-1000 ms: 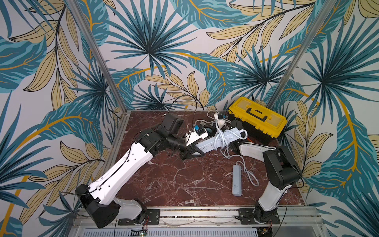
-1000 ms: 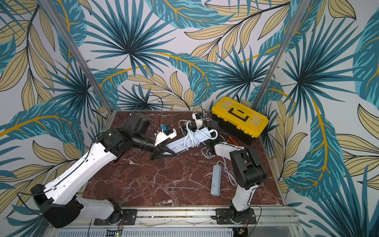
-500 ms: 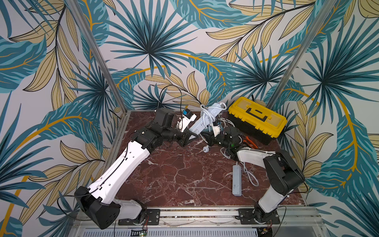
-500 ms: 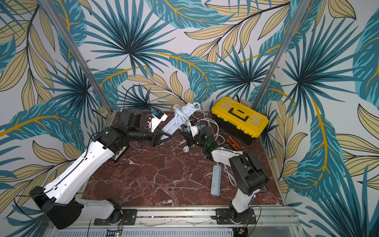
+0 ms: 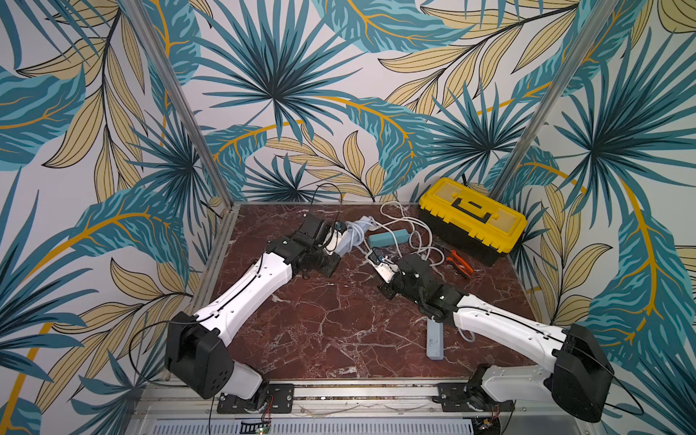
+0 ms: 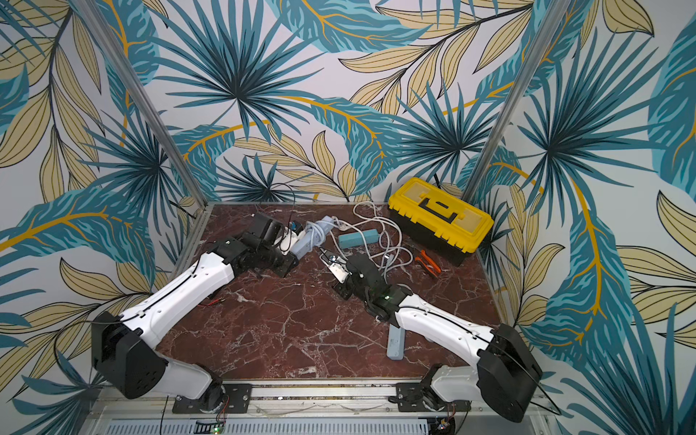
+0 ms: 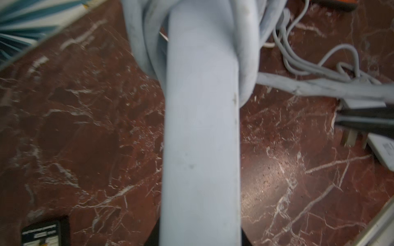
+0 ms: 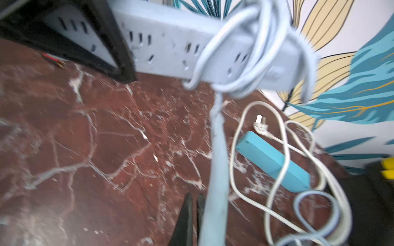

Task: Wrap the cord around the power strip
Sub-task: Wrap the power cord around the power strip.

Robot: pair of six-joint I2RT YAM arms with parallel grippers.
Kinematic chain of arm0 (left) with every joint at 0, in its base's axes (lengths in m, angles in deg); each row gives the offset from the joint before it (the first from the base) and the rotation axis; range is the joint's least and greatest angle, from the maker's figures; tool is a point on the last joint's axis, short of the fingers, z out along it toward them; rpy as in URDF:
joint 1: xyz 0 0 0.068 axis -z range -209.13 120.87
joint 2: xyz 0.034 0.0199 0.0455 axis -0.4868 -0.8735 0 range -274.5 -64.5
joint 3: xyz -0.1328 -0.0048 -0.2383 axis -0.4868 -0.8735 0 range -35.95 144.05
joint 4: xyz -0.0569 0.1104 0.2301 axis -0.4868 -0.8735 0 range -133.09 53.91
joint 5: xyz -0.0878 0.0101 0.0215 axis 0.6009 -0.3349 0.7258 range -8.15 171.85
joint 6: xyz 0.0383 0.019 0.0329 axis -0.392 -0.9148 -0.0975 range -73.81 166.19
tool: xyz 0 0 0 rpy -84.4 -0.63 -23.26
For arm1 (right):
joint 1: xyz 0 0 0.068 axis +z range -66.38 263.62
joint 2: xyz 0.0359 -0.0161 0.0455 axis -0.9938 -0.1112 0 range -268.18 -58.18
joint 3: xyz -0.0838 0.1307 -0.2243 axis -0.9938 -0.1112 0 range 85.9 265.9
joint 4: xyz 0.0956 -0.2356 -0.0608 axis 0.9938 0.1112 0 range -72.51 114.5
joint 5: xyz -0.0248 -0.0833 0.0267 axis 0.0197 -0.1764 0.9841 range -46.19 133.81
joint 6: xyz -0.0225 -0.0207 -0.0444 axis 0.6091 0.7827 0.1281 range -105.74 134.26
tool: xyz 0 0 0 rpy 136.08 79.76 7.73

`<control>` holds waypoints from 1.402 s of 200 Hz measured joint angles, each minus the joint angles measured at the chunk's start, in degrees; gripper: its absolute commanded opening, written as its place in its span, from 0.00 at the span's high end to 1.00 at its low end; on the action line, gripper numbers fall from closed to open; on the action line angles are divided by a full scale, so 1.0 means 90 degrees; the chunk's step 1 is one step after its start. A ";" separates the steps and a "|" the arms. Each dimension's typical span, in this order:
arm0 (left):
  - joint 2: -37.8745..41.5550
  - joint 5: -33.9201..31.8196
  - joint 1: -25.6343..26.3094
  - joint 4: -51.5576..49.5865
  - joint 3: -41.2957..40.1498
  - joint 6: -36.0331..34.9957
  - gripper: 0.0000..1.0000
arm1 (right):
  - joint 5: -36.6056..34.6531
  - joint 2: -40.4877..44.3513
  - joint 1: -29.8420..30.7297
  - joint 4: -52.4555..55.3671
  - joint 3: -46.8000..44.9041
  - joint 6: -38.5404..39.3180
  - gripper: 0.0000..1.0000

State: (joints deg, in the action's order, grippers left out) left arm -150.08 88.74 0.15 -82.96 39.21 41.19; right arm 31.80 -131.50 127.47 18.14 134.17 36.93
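The left arm [image 5: 244, 297] and right arm [image 5: 504, 324] stretch low and inward; the left gripper [image 5: 340, 238], clamped on the grey power strip, and right gripper [image 5: 371, 253], nearly shut, angle toward one another, near but apart.

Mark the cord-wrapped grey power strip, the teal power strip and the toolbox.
grey power strip [image 7: 200, 138]: left wrist view, bare middle of its body, below the cord loops.
teal power strip [image 5: 384, 239]: a top view, middle of its top face.
toolbox [image 5: 472, 212]: a top view, lid centre at the handle.
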 measured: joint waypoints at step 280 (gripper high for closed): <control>0.0787 0.4299 -0.0109 0.0882 -0.1586 0.0036 1.00 | 0.2705 -0.3266 -0.2050 0.3847 0.4228 0.2106 0.16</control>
State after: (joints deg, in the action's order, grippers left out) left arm -143.00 127.43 -0.84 -75.02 24.94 41.52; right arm 56.15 -160.90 109.03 52.76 172.22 55.88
